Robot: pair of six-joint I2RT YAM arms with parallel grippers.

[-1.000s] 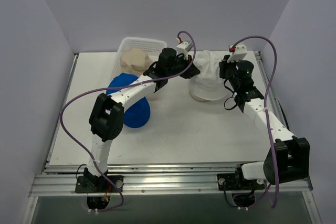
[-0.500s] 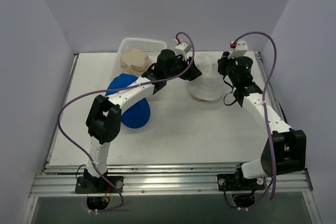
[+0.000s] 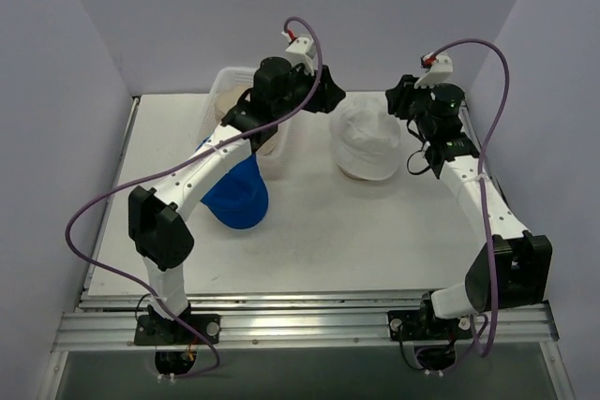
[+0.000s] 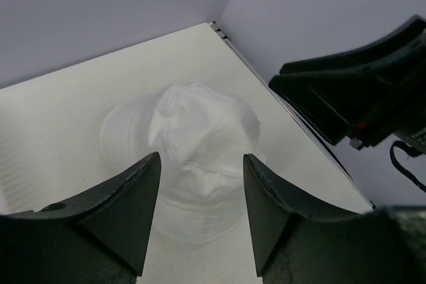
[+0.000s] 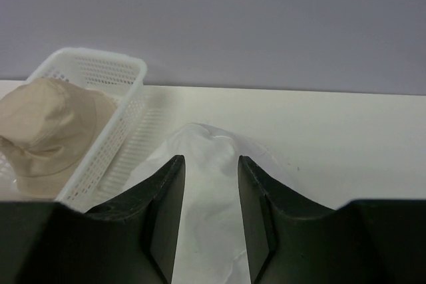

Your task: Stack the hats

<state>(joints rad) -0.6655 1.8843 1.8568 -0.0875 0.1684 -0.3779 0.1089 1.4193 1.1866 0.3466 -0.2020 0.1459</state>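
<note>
You have open tabletop across the near half, in front of the white hat. On the left, the blue hat and the basket holding the beige hat block a low pass, with the left arm stretched above them. The left end effector and right end effector hang over the white hat's far side, with a narrow gap between them. The back wall stands close behind.

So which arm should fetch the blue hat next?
Left, probably: the blue hat lies beneath the left arm, while the right gripper hangs open across the white hat from it.
</note>
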